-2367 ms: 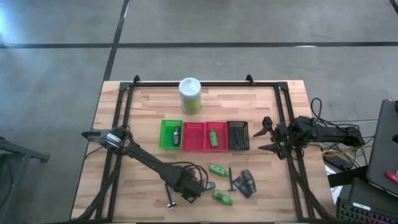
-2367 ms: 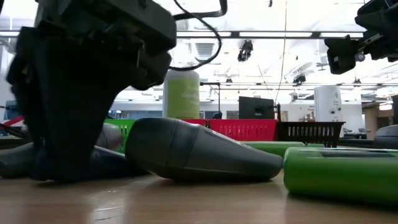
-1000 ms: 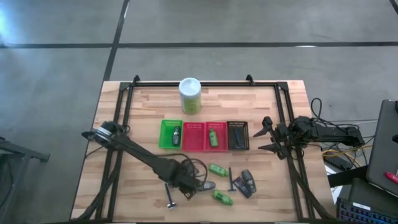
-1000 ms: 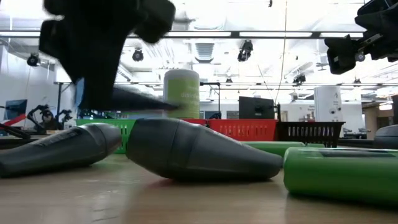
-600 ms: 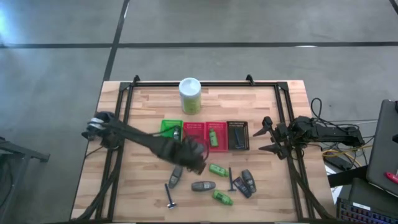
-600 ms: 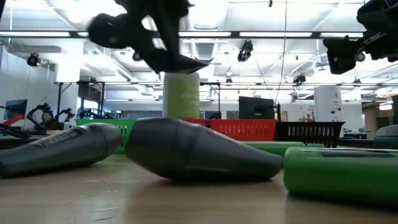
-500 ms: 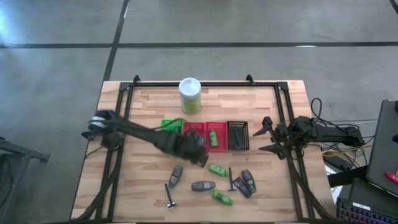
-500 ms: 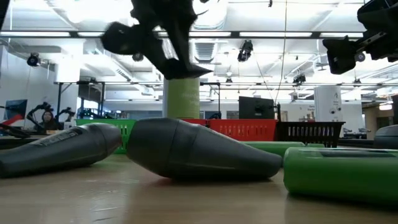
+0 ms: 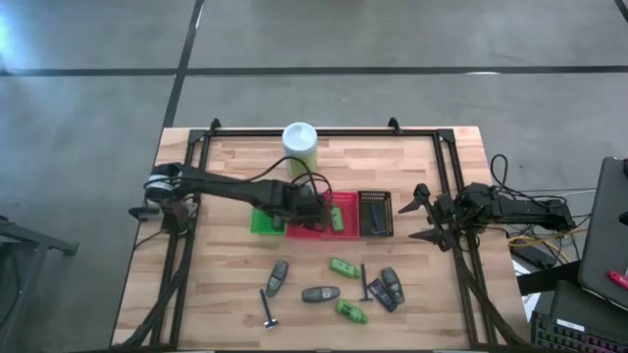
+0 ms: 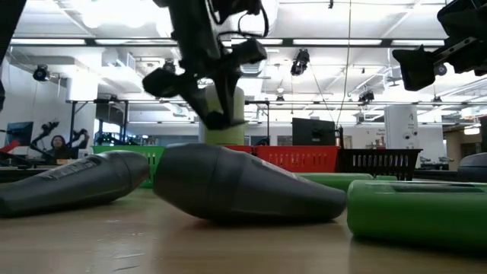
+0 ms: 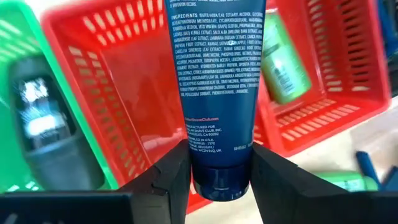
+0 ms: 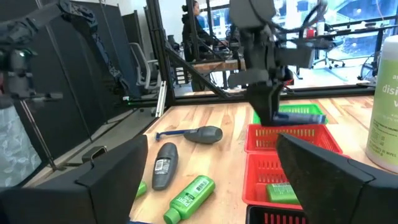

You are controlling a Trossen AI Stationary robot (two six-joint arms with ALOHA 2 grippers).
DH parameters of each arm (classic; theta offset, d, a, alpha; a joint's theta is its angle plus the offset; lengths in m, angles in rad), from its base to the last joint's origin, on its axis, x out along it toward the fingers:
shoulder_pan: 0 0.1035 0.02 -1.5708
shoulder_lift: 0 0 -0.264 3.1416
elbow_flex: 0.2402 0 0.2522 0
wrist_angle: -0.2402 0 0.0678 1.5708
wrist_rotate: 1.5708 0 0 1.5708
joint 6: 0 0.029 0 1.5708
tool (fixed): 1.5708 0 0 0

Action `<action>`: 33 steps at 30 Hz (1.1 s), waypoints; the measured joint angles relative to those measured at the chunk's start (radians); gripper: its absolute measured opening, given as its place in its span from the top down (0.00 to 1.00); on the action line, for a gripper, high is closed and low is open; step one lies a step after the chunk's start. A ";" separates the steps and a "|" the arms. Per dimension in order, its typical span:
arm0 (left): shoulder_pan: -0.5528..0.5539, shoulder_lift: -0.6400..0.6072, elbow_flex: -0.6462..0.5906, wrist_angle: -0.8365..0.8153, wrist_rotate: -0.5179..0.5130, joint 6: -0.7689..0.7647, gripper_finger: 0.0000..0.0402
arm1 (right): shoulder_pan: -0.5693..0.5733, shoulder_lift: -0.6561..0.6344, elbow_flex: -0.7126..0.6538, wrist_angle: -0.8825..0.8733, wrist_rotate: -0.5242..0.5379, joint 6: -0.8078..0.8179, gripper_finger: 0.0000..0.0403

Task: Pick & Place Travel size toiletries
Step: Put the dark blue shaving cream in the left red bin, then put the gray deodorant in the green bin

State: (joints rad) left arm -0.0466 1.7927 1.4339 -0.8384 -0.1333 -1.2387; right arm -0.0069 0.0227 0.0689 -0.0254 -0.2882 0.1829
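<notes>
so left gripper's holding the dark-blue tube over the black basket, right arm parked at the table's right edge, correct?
Not the black basket. The left gripper holds the dark-blue tube over the empty red basket, next to the green basket; the left wrist view shows it. The right gripper is parked at the right edge, as you said.

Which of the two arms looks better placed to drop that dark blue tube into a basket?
The left. Its gripper already holds the dark blue tube right above the red basket; the right gripper waits open at the table's edge.
</notes>
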 joint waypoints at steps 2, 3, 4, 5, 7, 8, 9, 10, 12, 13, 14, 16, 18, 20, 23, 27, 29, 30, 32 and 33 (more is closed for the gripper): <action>0.008 0.000 -0.046 0.045 0.015 -0.022 0.63 | 0.000 0.000 0.000 0.000 0.000 0.000 0.11; 0.013 0.000 -0.068 0.070 0.017 -0.034 0.63 | 0.000 0.000 0.000 0.000 0.000 0.000 0.11; 0.019 0.001 -0.085 0.094 0.017 -0.044 0.63 | 0.000 0.000 0.000 0.000 0.000 0.000 0.11; 0.022 0.002 -0.099 0.120 0.017 -0.050 0.63 | 0.000 0.000 0.000 0.000 0.000 0.000 0.11; 0.026 0.002 -0.113 0.157 0.012 -0.064 0.63 | 0.000 0.000 0.000 0.000 0.000 0.000 0.12; 0.026 0.002 -0.115 0.157 0.011 -0.076 0.63 | 0.000 0.000 0.000 0.000 0.000 0.000 0.12; 0.025 0.002 -0.118 0.154 0.009 -0.082 0.62 | 0.000 0.000 0.000 0.000 0.000 0.000 0.13; 0.024 0.002 -0.119 0.149 0.003 -0.084 0.60 | 0.000 0.000 0.000 0.000 0.000 0.000 0.14; 0.023 0.002 -0.121 0.149 0.000 -0.084 0.56 | 0.000 0.001 0.000 0.000 0.000 0.000 0.16; 0.024 0.002 -0.121 0.146 0.000 -0.084 0.53 | 0.000 0.001 0.000 0.000 0.000 0.000 0.16; 0.024 0.002 -0.121 0.143 0.001 -0.082 0.50 | 0.000 0.001 0.000 0.000 0.000 0.000 0.17; 0.025 0.002 -0.122 0.142 0.005 -0.077 0.45 | 0.000 0.001 0.000 0.000 0.000 0.000 0.19; 0.024 0.002 -0.122 0.143 0.005 -0.078 0.42 | 0.000 0.001 0.000 0.000 0.000 0.000 0.20; 0.024 0.000 -0.120 0.141 0.008 -0.077 0.39 | 0.000 0.001 0.000 0.000 0.000 0.000 0.22; 0.015 -0.023 -0.095 0.139 0.005 -0.045 0.38 | 0.000 0.001 0.000 0.000 0.000 0.000 0.24; -0.019 -0.082 -0.034 0.083 -0.049 -0.037 0.38 | 0.000 0.000 0.000 0.000 0.000 0.000 0.27; -0.044 -0.109 -0.016 0.027 -0.072 -0.040 0.38 | 0.000 0.000 0.000 0.000 0.000 0.000 0.28; -0.058 -0.119 -0.010 -0.005 -0.077 -0.050 0.38 | 0.000 -0.001 0.000 0.000 0.000 0.000 0.29; -0.093 -0.141 -0.005 -0.072 -0.079 -0.082 0.38 | 0.000 -0.001 0.000 0.000 0.000 0.000 0.30; -0.114 -0.151 -0.006 -0.104 -0.079 -0.100 0.38 | 0.000 -0.001 0.000 0.000 0.000 0.000 0.30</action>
State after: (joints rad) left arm -0.1604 1.6420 1.4279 -0.9421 -0.2127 -1.3388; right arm -0.0071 0.0216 0.0689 -0.0254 -0.2882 0.1829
